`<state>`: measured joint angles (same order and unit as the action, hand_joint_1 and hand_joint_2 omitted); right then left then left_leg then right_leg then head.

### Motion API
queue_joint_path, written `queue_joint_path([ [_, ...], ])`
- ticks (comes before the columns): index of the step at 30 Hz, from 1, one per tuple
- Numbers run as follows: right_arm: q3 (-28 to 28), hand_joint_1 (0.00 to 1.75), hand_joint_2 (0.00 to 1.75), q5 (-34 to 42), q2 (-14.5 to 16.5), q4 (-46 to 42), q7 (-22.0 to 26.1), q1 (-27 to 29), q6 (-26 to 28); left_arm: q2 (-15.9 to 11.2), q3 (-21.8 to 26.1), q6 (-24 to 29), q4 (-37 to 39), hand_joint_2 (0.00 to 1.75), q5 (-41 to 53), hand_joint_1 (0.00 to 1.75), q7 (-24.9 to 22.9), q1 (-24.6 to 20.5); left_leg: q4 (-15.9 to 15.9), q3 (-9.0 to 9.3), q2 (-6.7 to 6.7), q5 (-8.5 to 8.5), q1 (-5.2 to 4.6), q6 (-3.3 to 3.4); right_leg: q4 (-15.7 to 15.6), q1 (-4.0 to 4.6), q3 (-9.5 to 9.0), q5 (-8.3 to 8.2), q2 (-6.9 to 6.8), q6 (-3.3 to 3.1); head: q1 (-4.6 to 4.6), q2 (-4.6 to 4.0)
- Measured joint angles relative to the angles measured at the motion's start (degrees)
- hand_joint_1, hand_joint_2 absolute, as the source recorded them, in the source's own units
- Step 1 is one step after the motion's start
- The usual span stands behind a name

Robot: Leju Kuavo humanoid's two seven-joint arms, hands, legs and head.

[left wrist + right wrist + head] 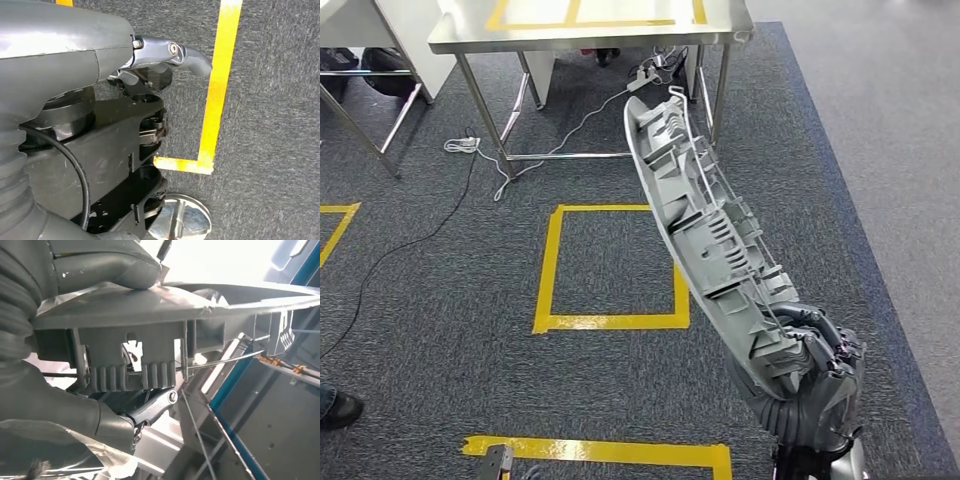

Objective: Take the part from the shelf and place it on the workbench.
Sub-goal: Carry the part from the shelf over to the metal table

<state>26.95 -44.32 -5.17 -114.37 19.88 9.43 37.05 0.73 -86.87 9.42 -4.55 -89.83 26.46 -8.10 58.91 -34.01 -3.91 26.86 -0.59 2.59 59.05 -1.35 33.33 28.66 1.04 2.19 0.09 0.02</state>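
While the robot looks down at dark grey carpet (433,330), its right hand (810,375) at the lower right of the head view grips one end of a long, curved grey plastic part (697,215). That part rises from the hand and slants up and to the left, its ribbed inner side facing the camera, with a thin metal rod (712,190) running along it. Its far end points toward a steel worktop (592,35) at the top of the view, whose surface carries yellow tape lines. In the right wrist view the thumb (113,265) presses on one face of the part (158,340) and darker fingers (154,407) close on the ribbed side. A yellow tape square (610,265) lies on the carpet before the worktop, and a white cable (569,130) trails beneath it. In the left wrist view the left hand (151,100) hangs above the carpet with nothing in it, fingers curled in near a yellow tape corner (205,162). A dark shoe (339,408) sits at the left edge.
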Motion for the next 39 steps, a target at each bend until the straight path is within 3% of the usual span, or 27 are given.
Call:
queue_joint_path([
  [6, 0.03, 1.75, 1.75, 3.41, -0.08, 0.04, -0.91, 0.15, -0.95, -0.03, 0.20, 0.00, 0.00, 1.75, 0.00, 0.00, -0.02, 0.01, -0.64, 0.40, 0.04, -0.06, 0.03, 0.03, 0.02, 0.23, -0.11, 0.25, 0.00, -0.66, -0.01, 0.00],
  [10, -0.30, 1.75, 1.75, 7.32, -0.08, 0.04, -1.92, 0.89, -3.23, -0.03, 0.27, 0.03, 0.00, 1.75, 0.00, 0.00, 0.04, 0.15, -0.83, 0.44, 0.04, 0.06, 0.13, -1.47, -0.08, 0.19, -0.11, 0.31, 0.00, -0.75, 0.01, 0.00],
  [12, -0.59, 1.75, 1.75, 8.47, -0.04, 0.04, -2.18, 1.45, -4.09, -0.13, 0.27, 0.03, 0.01, 1.75, 0.00, 0.00, 0.17, 0.23, -1.77, 0.88, 0.05, 0.38, -0.05, -1.05, -0.07, -0.06, -0.42, -0.58, -0.10, -0.15, 0.01, 0.00],
  [15, -0.92, 1.75, 1.75, 10.29, -0.01, 0.08, -2.15, 2.04, -5.23, -0.10, 0.25, -0.01, 0.03, 1.75, 0.00, 0.00, 0.45, 0.46, -4.91, 3.77, 0.13, 0.43, -0.09, 0.56, 1.23, -0.21, -0.48, -1.40, -0.40, 0.69, 0.07, -0.01],
  [16, -1.01, 1.75, 1.75, 10.86, -0.01, 0.07, -2.06, 2.05, -5.45, -0.06, 0.26, -0.02, 0.04, 1.75, 0.00, 0.00, 0.51, 0.51, -5.47, 4.64, 0.16, 0.44, 0.09, 0.84, 2.61, -0.20, 0.17, -0.17, -0.44, 0.69, 0.20, -0.02],
  [18, -1.14, 1.75, 1.75, 11.84, -0.02, 0.05, -1.81, 2.24, -5.68, 0.05, 0.26, -0.04, 0.06, 1.75, 0.01, 0.00, 0.48, 0.59, -5.62, 5.22, 0.32, 0.79, 0.35, 0.90, 8.28, -0.31, 3.50, 3.34, -0.47, 0.84, 0.55, -0.02],
  [20, -1.30, 1.75, 1.75, 12.59, -0.03, 0.04, -1.88, 2.84, -5.89, 0.26, 0.25, -0.02, 0.07, 1.75, 0.01, 0.00, -0.06, 0.91, -5.54, 5.79, 0.39, 1.38, 0.78, 0.36, 12.78, -0.64, 6.83, 4.79, -0.52, 1.54, 0.68, -0.02],
  [21, -1.43, 1.75, 1.75, 12.85, -0.03, 0.05, -1.99, 3.22, -5.97, 0.33, 0.25, 0.04, 0.07, 1.75, 0.01, 0.00, -0.43, 1.17, -5.46, 6.29, 0.35, 1.82, 1.15, -0.07, 12.29, -0.89, 7.09, 3.95, -0.54, 2.08, 0.70, -0.02],
  [23, -1.76, 1.75, 1.75, 13.10, -0.03, 0.08, -1.97, 3.85, -5.95, 0.47, 0.25, 0.16, 0.07, 1.75, 0.01, 0.00, -0.93, 1.75, -4.78, 7.51, 0.21, 3.17, 2.09, -1.32, 6.11, -1.74, 4.84, 0.17, -0.63, 3.58, 0.76, -0.02],
  [24, -1.89, 1.75, 1.75, 13.15, -0.03, 0.17, -1.81, 4.05, -5.86, 0.37, 0.26, 0.22, 0.09, 1.75, 0.01, 0.00, -0.99, 1.93, -4.09, 7.95, 0.10, 4.10, 2.42, -2.07, 3.18, -1.97, 3.77, -0.93, -0.53, 4.09, 1.01, -0.02],
  [26, -2.05, 1.75, 1.75, 13.20, -0.03, 0.35, -1.41, 4.33, -5.62, 0.24, 0.26, 0.31, 0.15, 1.75, 0.00, 0.00, -1.04, 2.04, -2.78, 8.10, 0.01, 5.91, 2.64, -3.20, 1.19, -2.01, 2.55, -0.82, -0.36, 3.16, 1.45, -0.01],
  [27, -2.10, 1.75, 1.75, 13.23, -0.02, 0.42, -1.32, 4.50, -5.53, 0.17, 0.26, 0.35, 0.17, 1.75, 0.00, 0.00, -1.05, 2.02, -2.35, 8.17, -0.01, 6.49, 2.59, -3.46, 1.77, -1.82, 2.47, 0.11, -0.27, 2.02, 1.50, -0.01],
  [28, -2.16, 1.75, 1.75, 13.24, -0.01, 0.42, -1.26, 4.67, -5.46, 0.21, 0.26, 0.37, 0.17, 1.75, 0.00, 0.00, -1.05, 2.00, -1.67, 7.91, 0.02, 6.59, 2.60, -3.63, 2.30, -1.81, 2.03, 0.59, -0.30, 1.04, 1.34, 0.00],
  [29, -2.26, 1.75, 1.75, 13.25, 0.01, 0.39, -1.27, 4.86, -5.39, 0.21, 0.26, 0.37, 0.17, 1.75, 0.00, 0.00, -1.06, 1.97, 0.14, 7.17, 0.39, 5.85, 2.63, -3.84, 2.47, -1.81, 1.66, 0.88, -0.43, 0.61, 1.11, 0.00],
  [30, -2.37, 1.75, 1.75, 13.24, 0.02, 0.38, -1.27, 4.94, -5.32, 0.22, 0.26, 0.37, 0.17, 1.75, 0.00, 0.00, -1.05, 1.88, 3.16, 5.51, 1.14, 4.69, 2.60, -4.04, 2.40, -1.77, 0.95, 1.52, -0.59, 0.37, 0.94, 0.00],
  [32, -2.57, 1.75, 1.75, 13.22, 0.03, 0.34, -1.25, 5.03, -5.16, 0.27, 0.25, 0.37, 0.17, 1.75, 0.00, 0.00, -1.05, 1.76, 11.13, 0.15, 2.94, 3.58, 2.50, -4.23, 1.65, -1.61, -1.11, 2.79, -1.02, 0.14, 0.80, 0.00],
  [34, -2.67, 1.75, 1.75, 13.22, 0.03, 0.34, -1.22, 5.05, -5.10, 0.29, 0.25, 0.37, 0.17, 1.75, 0.00, 0.00, -1.04, 1.85, 16.14, -4.94, 3.68, 7.08, 2.24, -3.93, 0.45, -1.42, -3.91, 4.10, -1.25, -0.01, 0.74, 0.00],
  [36, -2.69, 1.75, 1.75, 13.24, 0.03, 0.34, -1.22, 5.07, -5.10, 0.29, 0.25, 0.36, 0.17, 1.75, 0.00, 0.00, -1.04, 2.03, 16.01, -7.98, 3.73, 11.65, 1.61, -3.04, -1.08, -1.11, -7.39, 5.56, -1.26, -0.18, 0.66, 0.00],
  [37, -2.69, 1.75, 1.75, 13.25, 0.03, 0.34, -1.22, 5.08, -5.10, 0.28, 0.25, 0.36, 0.17, 1.75, 0.00, 0.00, -1.04, 2.14, 14.10, -8.71, 3.72, 12.20, 1.10, -2.20, -2.00, -0.86, -9.30, 6.33, -1.27, -0.24, 0.62, 0.00],
  [38, -2.71, 1.75, 1.75, 13.25, 0.03, 0.34, -1.22, 5.08, -5.09, 0.25, 0.25, 0.35, 0.17, 1.75, 0.00, 0.00, -1.05, 2.31, 11.17, -9.07, 3.69, 10.22, 0.41, -1.02, -3.01, -0.58, -11.20, 7.11, -1.31, -0.29, 0.55, 0.00],
  [39, -2.75, 1.75, 1.75, 13.24, 0.03, 0.37, -1.21, 5.07, -5.06, 0.09, 0.26, 0.35, 0.19, 1.75, 0.00, 0.00, -1.05, 2.54, 7.44, -9.18, 3.62, 5.31, -0.42, 0.29, -4.01, -0.32, -13.03, 7.88, -1.33, -0.28, 0.55, 0.00],
])
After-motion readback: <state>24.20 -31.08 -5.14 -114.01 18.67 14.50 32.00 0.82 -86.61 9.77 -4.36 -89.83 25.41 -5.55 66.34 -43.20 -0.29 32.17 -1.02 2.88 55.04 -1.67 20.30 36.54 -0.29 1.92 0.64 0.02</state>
